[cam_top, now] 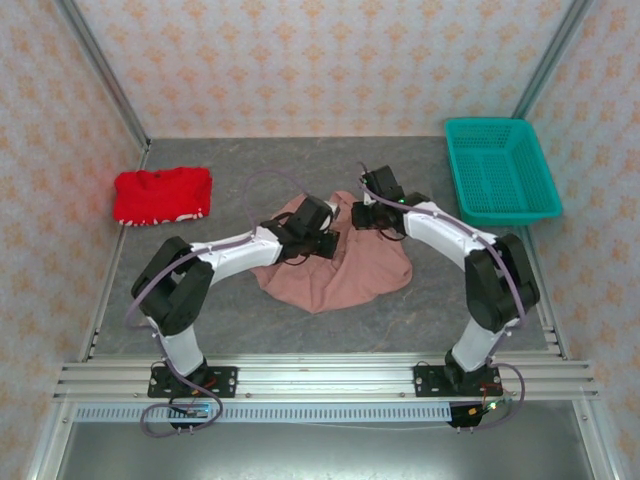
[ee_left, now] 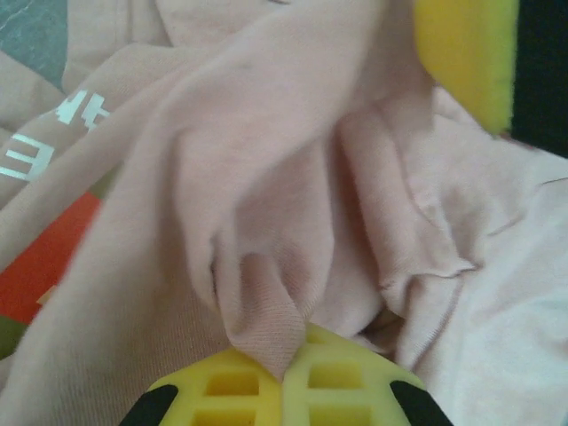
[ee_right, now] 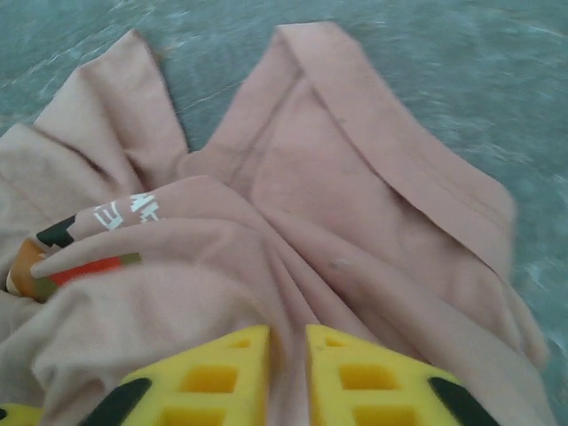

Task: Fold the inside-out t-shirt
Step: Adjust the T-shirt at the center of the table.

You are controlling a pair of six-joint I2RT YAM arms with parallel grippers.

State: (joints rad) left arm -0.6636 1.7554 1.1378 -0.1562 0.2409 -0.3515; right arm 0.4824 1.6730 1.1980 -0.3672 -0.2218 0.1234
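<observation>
while the inside-out t-shirt (cam_top: 340,275) is lying bunched mid-table (cam_top: 450,300), the left gripper (ee_left: 286,373) is pinching a fold near its middle, and the right gripper (ee_right: 288,351) is slightly open above the cloth at 1 o'clock.

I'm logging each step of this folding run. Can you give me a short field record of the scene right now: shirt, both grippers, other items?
garment: inside-out t-shirt, pink, crumpled in a heap mid-table, not yet folded
left gripper: jaws closed on a raised fold of the shirt
right gripper: jaws slightly apart over the shirt, empty
print: partly showing between folds
other items: red garment far left; teal basket far right; both apart from the shirt
</observation>
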